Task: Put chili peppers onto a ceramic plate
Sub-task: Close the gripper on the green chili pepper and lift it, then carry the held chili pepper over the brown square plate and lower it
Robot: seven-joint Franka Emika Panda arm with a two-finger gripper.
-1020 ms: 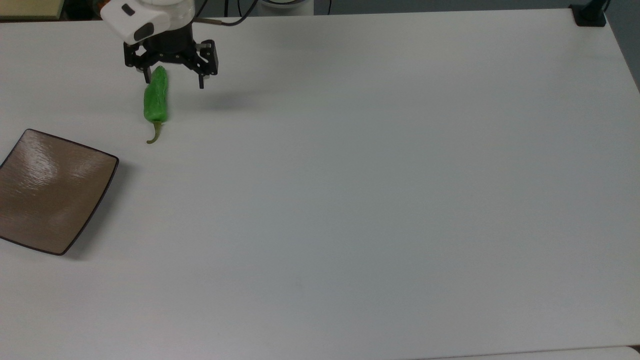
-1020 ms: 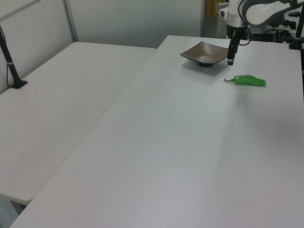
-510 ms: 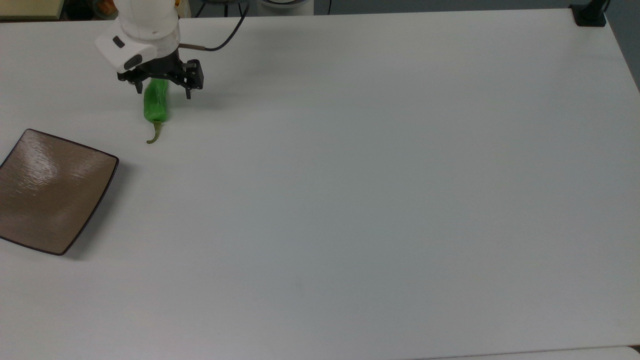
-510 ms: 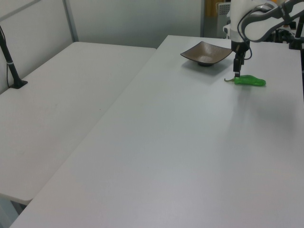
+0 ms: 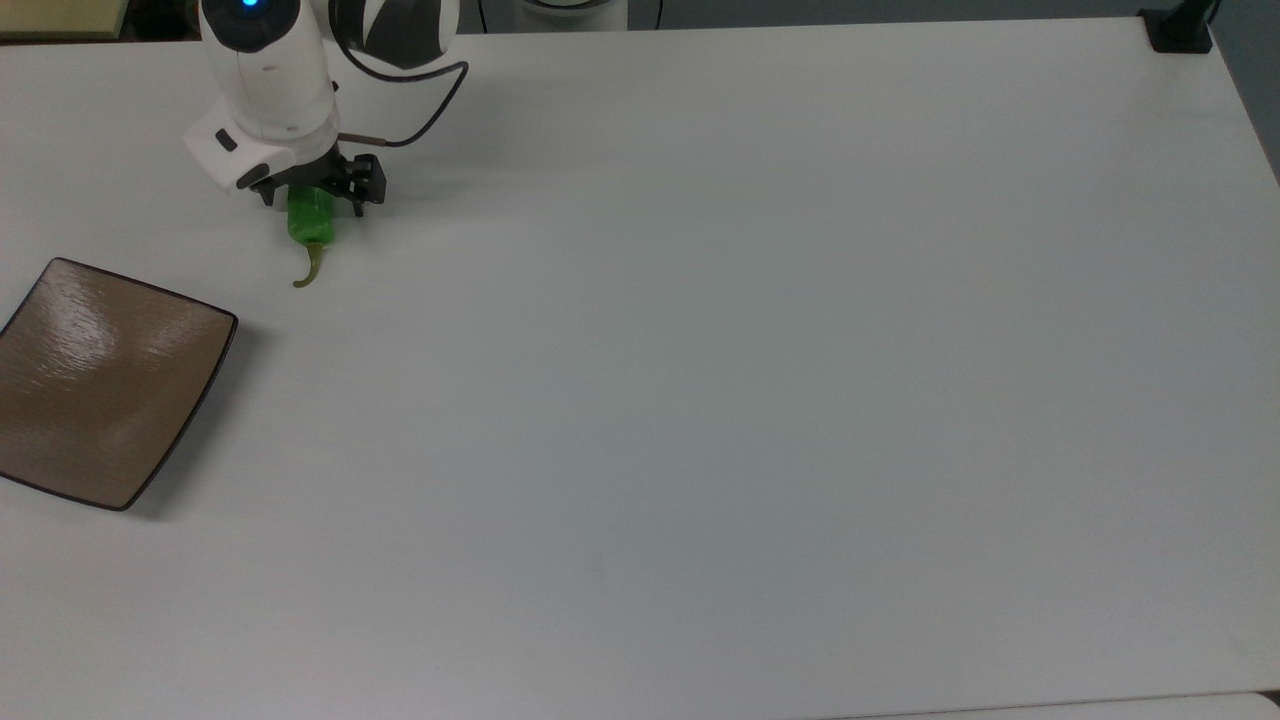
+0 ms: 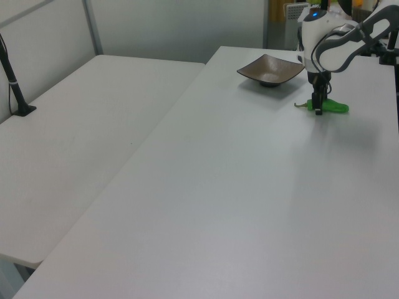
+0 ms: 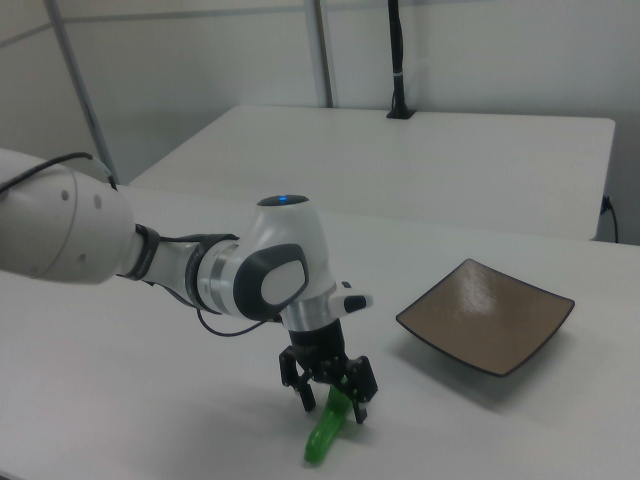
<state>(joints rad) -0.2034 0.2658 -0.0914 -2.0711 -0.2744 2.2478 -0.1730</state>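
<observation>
Gripper (image 5: 312,200) fingers spread, straddling green chili pepper (image 5: 311,222) lying on table (image 5: 700,400), not yet clamped. Ceramic plate (image 5: 100,385) well apart. Risk: glossy pepper rolls or squirts out on closing.

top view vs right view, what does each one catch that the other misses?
Top view alone: the chili pepper's curved stem, pointing toward that picture's bottom, and a black mount at the table's far corner.

Right view alone: a second white table behind, carrying a black post.

Both: the end effector low over the green chili pepper, fingers either side of it, and the empty square brown plate.
</observation>
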